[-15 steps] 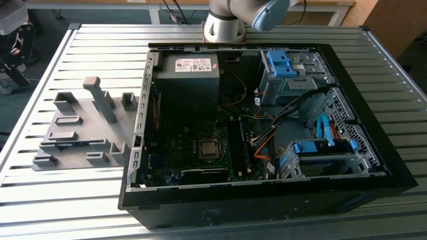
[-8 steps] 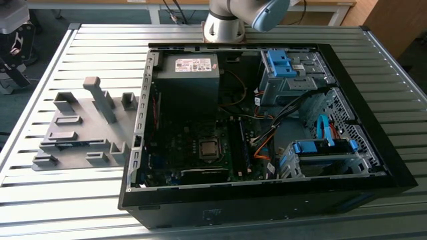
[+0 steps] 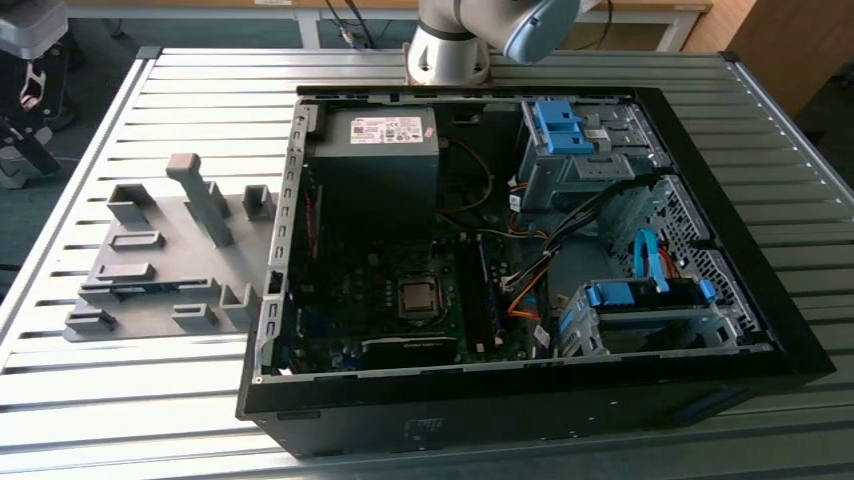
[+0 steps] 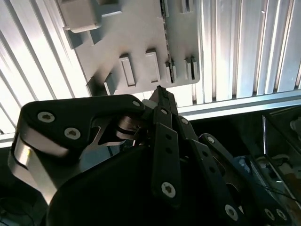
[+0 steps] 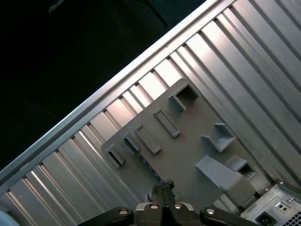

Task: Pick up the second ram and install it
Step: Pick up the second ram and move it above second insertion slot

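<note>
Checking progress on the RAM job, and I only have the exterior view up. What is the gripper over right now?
Observer: In both wrist views the gripper hangs above the grey fixture tray.
Operator: Fingers open or shut?
Observer: Shut. In the second wrist view the fingers are pressed together at the tip.
Operator: Which part of the tray?
Observer: In the second wrist view the tip lines up with the tray's edge, close to a row of small blocks, with the table slats just beyond.
</note>
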`<state>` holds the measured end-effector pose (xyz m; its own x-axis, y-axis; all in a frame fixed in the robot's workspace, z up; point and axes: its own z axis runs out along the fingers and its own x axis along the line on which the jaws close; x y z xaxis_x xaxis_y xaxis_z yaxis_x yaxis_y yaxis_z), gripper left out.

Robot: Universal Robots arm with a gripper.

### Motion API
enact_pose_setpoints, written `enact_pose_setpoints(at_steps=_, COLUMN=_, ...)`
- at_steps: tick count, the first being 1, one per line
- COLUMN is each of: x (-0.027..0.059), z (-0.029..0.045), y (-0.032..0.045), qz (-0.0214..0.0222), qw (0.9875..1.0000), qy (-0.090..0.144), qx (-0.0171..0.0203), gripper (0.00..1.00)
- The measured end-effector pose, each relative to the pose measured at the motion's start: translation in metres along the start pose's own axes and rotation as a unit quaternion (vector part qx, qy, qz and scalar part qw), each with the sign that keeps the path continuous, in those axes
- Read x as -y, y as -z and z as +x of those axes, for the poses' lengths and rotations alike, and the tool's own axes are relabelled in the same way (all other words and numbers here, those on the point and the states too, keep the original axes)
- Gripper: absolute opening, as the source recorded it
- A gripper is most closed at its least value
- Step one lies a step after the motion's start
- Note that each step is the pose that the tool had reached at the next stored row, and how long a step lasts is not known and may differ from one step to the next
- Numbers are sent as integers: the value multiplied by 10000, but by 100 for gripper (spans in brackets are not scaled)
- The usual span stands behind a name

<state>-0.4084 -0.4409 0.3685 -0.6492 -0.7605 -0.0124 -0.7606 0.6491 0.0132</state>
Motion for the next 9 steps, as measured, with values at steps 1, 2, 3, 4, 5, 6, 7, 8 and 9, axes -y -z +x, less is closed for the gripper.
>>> enact_pose_setpoints(at_steps=1, x=0, z=0, y=-1, qz=-1, qw=10000, qy=72, qx=-1, gripper=11)
enact_pose_setpoints(at_steps=2, x=0, z=0, y=-1, qz=-2, qw=9999, qy=136, qx=-2, gripper=11)
enact_pose_setpoints(at_steps=3, x=0, z=0, y=-3, qz=-2, qw=9998, qy=198, qx=-2, gripper=11)
enact_pose_setpoints(at_steps=4, x=0, z=0, y=-3, qz=-3, qw=9996, qy=265, qx=-3, gripper=11)
enact_pose_setpoints(at_steps=5, x=0, z=0, y=-4, qz=-4, qw=9995, qy=325, qx=-4, gripper=11)
enact_pose_setpoints(at_steps=6, x=0, z=0, y=-4, qz=-5, qw=9992, qy=390, qx=-5, gripper=11)
enact_pose_setpoints(at_steps=7, x=1, z=1, y=-5, qz=-6, qw=9990, qy=454, qx=-6, gripper=11)
enact_pose_setpoints(at_steps=8, x=1, z=1, y=-6, qz=-7, qw=9986, qy=520, qx=-7, gripper=11)
enact_pose_setpoints(at_steps=9, x=1, z=0, y=-7, qz=-7, qw=9983, qy=590, qx=-8, gripper=11)
